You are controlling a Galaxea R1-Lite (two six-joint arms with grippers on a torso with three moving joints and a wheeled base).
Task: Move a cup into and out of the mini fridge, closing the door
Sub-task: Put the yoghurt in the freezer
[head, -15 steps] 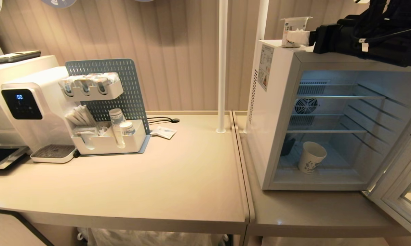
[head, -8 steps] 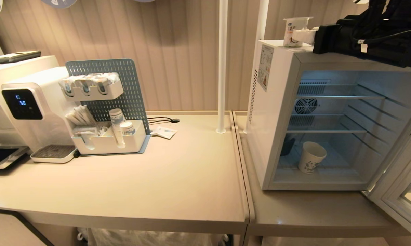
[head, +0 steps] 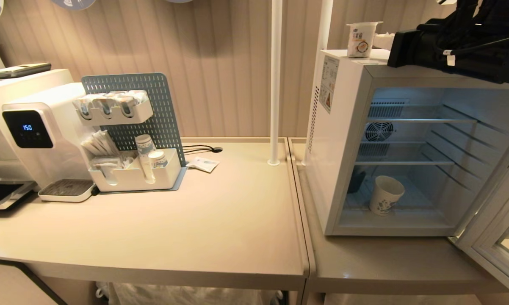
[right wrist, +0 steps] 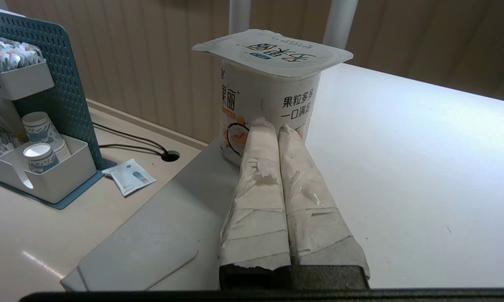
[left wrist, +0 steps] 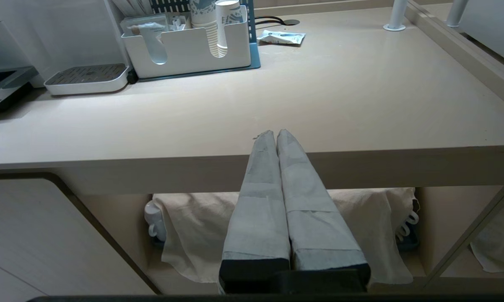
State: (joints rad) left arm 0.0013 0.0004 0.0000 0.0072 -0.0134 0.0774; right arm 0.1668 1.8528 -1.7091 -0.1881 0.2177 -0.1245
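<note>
Left pincer (left wrist: 276, 136): parked low in front of the surface (head: 161, 228), fingers pressed together, empty. On the surface, left: water dispenser (head: 30, 135), then an organiser tray (head: 131, 178) with stacked paper cups, a small sachet (head: 202, 164) beside it. Mini fridge (head: 343, 140) stands at the right, door (head: 498, 237) swung wide open toward the right. The cup (head: 385, 195) sits upright on the fridge floor, toward the left wall, open mouth up, apart from the walls. Judgement: thin paper, very light, empty as far as can be seen; the wall will buckle under a hard squeeze, so take it at mid-height across the taper with a light close, approaching level through the door opening under the lower wire shelf. Tapered side may slip upward if pinched too low. Right pincer (right wrist: 273, 126): up on top of the fridge, fingers closed together and holding nothing, tips just at the side of a foil-lidded yogurt tub (right wrist: 268, 96), which stands upright.
</note>
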